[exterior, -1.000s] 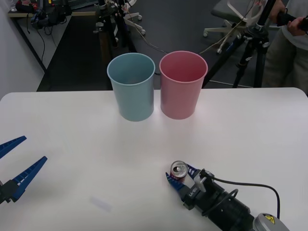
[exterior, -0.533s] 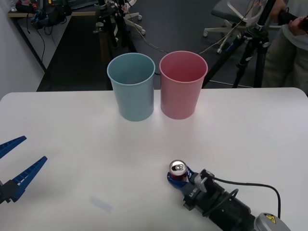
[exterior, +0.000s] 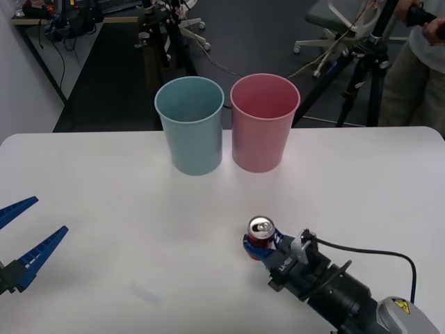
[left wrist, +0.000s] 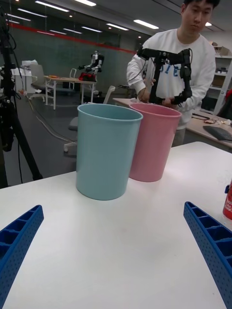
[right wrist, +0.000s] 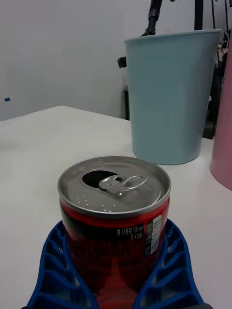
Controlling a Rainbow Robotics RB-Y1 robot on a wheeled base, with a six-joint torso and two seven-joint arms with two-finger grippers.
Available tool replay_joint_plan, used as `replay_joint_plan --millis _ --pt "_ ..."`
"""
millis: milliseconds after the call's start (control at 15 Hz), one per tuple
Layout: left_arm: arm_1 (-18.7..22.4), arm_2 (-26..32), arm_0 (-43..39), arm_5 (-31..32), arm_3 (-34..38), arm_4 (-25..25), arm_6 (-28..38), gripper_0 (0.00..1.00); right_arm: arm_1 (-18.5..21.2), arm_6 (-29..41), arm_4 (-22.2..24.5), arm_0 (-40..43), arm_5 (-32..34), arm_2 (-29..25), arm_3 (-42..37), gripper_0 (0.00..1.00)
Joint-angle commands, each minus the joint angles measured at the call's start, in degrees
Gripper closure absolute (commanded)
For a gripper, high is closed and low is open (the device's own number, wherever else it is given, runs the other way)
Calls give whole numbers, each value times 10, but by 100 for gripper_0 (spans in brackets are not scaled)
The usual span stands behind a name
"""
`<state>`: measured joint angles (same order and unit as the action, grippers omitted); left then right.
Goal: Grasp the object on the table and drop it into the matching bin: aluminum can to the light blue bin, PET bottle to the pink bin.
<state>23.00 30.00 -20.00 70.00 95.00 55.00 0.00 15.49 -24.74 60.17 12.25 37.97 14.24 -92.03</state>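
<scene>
Currently the small red aluminum can (exterior: 261, 238) with a silver top is clamped upright between the blue ribbed fingers (right wrist: 171, 270) of the right gripper (exterior: 263, 245), over the near right part of the white tabletop (exterior: 104, 202). It is lifted clear of the surface. Farther back, the pale blue tapered plastic bin (exterior: 190, 125) and the pink tapered plastic bin (exterior: 263, 122) are seen side by side. The left gripper (exterior: 17, 236) is held spread apart at the left edge.
</scene>
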Motion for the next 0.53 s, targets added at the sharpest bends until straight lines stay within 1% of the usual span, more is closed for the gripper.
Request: replay_joint_plan --millis 67,200,333,533 --pt "0 0 0 0 0 0 0 0 10 48 21 0 -8 0 -51 100" --pt "0 0 0 0 0 0 0 0 18 83 45 0 -29 3 -97 100" --pt "0 0 0 0 0 0 0 0 22 129 81 0 -51 4 -145 100" --pt "0 0 0 0 0 0 0 0 22 203 122 -12 -60 4 -199 100"
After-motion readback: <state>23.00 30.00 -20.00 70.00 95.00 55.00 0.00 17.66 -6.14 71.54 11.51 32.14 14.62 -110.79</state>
